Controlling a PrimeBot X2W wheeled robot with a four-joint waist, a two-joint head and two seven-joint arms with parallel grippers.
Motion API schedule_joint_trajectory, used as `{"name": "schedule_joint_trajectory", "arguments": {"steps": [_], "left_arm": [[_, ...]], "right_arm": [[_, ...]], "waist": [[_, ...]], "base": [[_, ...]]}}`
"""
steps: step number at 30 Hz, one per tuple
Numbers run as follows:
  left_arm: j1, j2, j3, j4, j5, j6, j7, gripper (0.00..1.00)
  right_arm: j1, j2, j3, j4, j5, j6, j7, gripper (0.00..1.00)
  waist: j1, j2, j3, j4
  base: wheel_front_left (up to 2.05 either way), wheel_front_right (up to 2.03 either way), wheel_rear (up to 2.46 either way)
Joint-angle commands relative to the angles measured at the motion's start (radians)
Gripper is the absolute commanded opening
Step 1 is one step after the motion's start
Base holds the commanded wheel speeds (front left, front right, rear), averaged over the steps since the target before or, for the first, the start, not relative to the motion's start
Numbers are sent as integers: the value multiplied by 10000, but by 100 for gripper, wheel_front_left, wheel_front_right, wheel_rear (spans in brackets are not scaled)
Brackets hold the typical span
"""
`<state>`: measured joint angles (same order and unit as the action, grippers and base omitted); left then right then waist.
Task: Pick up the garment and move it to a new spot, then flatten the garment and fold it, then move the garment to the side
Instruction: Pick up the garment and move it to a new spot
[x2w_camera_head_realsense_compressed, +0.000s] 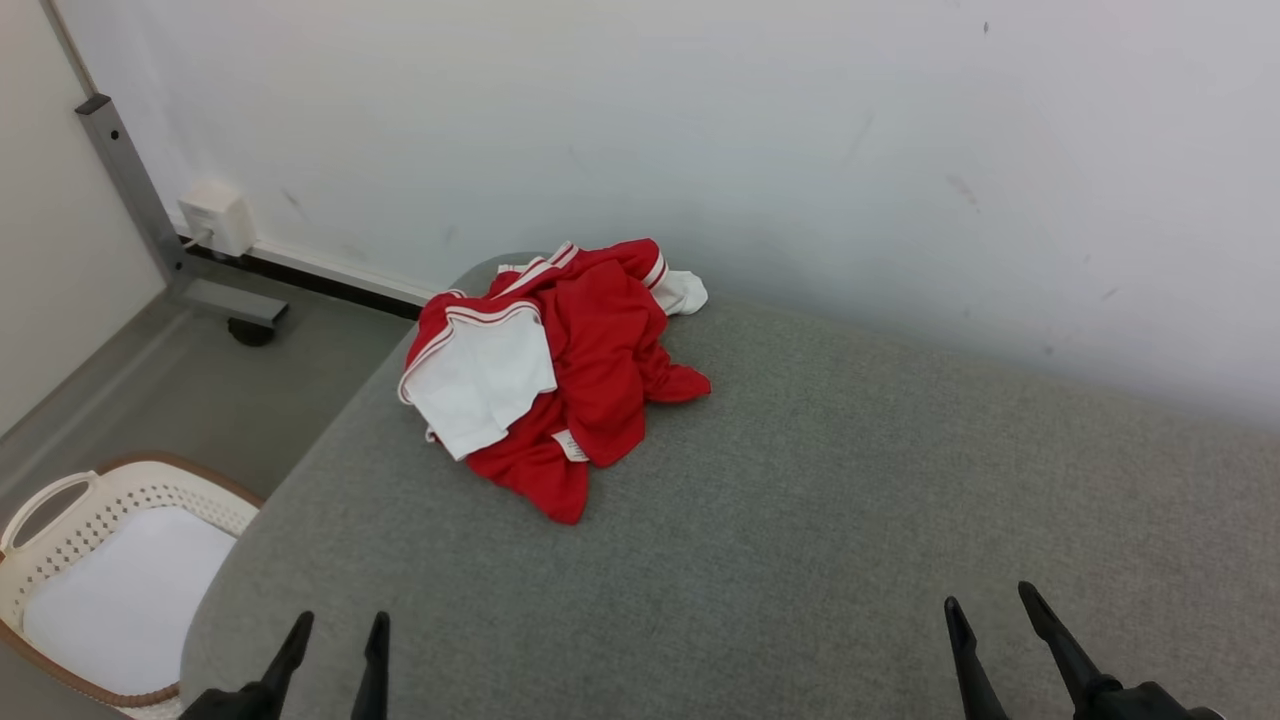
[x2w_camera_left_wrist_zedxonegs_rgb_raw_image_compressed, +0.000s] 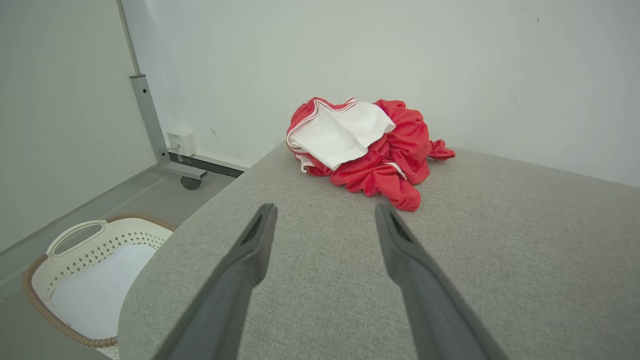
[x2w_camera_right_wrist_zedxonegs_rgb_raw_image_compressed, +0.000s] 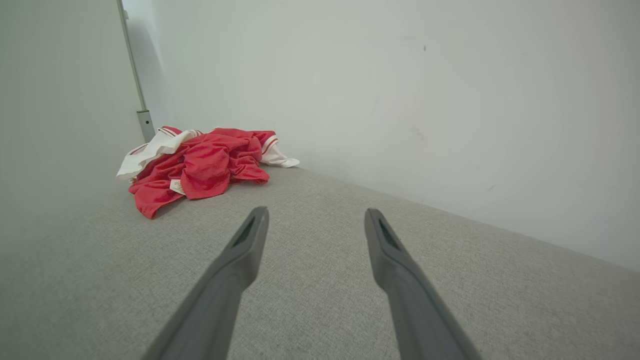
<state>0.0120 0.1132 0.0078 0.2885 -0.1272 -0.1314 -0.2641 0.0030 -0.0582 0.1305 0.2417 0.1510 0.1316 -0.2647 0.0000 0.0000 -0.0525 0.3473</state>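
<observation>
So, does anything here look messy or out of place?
Only the red and white garment: it lies crumpled in a heap at the far left corner of the grey cushion, near the wall, its label showing. The laundry basket on the floor stands upright; nothing looks spilled or broken.

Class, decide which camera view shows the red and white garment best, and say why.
The head view: from above, the garment shows whole, outline and both colours clear. The left wrist view sees it low and foreshortened; the right wrist view shows mostly red folds, off-centre.
</observation>
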Motion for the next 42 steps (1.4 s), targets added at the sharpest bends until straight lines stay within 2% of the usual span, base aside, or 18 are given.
{"name": "schedule_joint_trajectory", "arguments": {"steps": [1, 9, 14, 16, 18, 21, 25, 31, 36, 42], "left_arm": [[-62, 77, 72, -44, -104, 15, -7, 100], [-1292, 429, 172, 116, -754, 14, -7, 100], [-2987, 1131, 60, 443, -1481, 14, -6, 100], [-3807, 1338, 54, 690, -2154, 14, 50, 100], [-4631, 1813, -24, 924, -2425, 14, 155, 100], [-5808, 2112, -137, 1545, -3240, 14, 564, 100], [-7226, 2659, -453, 2638, -3630, 14, 834, 100], [-9222, 2556, -827, 4666, -4317, 14, 1241, 100], [-10382, 2626, -1539, 5996, -4627, 14, 1585, 100], [-11153, 2685, -2352, 6695, -5232, 14, 1936, 100]], "right_arm": [[-21, -24, 57, -15, 36, -17, 3, 100], [-446, -272, 223, -292, -117, -17, 3, 100], [-1178, -666, 266, -409, -368, -17, 5, 100], [-1525, -860, 269, -457, -510, -17, 5, 100], [-1831, -1088, 207, -518, -638, -17, 5, 100], [-2267, -1510, 147, -593, -849, -17, 5, 100], [-2794, -2068, -28, -830, -1025, -17, 84, 100], [-3063, -2952, -315, -2026, -1282, -19, 935, 100], [-2836, -3633, -509, -3224, -1276, -20, 1844, 100], [-2594, -3813, -576, -4199, -1259, -20, 2467, 100]], "waist": [[0, 0, 37, -41], [0, 0, 942, -335], [0, 0, 2157, -492], [0, 0, 2695, -531], [0, 0, 3193, -525], [0, 0, 3926, -490], [0, 0, 4810, -428], [0, 0, 6180, -169], [0, 0, 7090, -94], [0, 0, 7643, -99]], "base": [[0, 0, 0], [0, 0, 0], [0, 0, 0], [0, 0, 0], [0, 0, 0], [0, 0, 0], [0, 0, 0], [0, 0, 0], [0, 0, 0], [0, 0, 0]]}}
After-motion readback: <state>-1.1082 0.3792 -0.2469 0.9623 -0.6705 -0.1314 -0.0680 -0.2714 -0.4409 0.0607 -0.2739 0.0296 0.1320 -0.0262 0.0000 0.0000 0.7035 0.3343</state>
